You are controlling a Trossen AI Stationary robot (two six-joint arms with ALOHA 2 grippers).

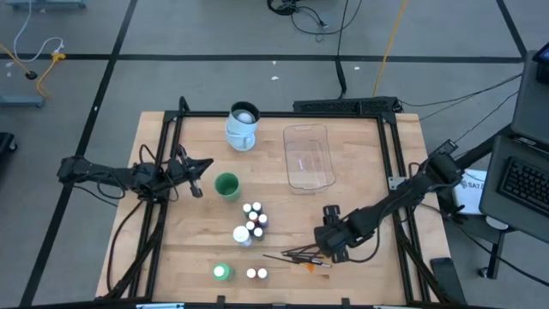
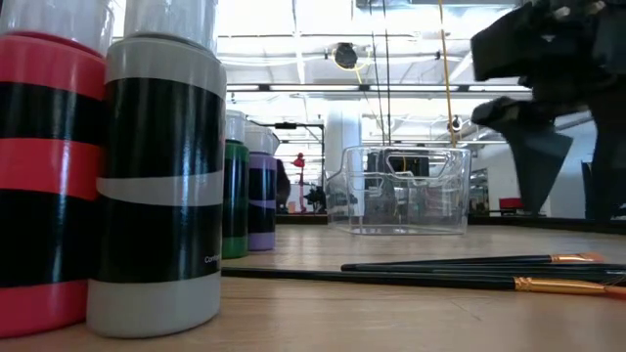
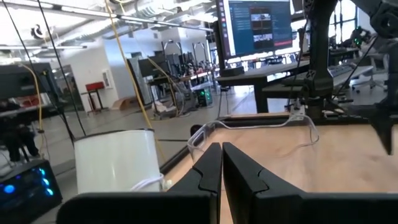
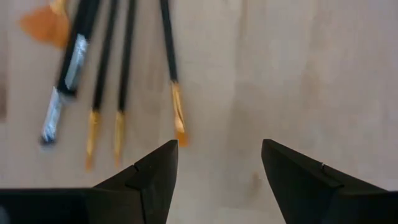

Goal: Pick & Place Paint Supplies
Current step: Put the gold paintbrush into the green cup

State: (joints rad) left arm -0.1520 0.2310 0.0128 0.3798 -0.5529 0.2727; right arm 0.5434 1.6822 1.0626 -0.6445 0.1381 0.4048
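Now the right gripper (image 1: 324, 246) hangs half open and empty just beside the paintbrushes (image 1: 300, 256), which lie on the surface (image 1: 360, 180) near the clear tray (image 1: 308, 156); the left gripper (image 1: 197, 182) waits shut beside the green cup (image 1: 226, 185).

You have a table (image 1: 197, 249) of pale, smooth wood with a matt grain. The tray (image 1: 308, 156) is clear glossy plastic; your brushes (image 2: 469, 272) show dark glossy handles with shiny brass-coloured metal collars. The bottles (image 2: 161, 186) look like smooth plastic with a satin sheen.
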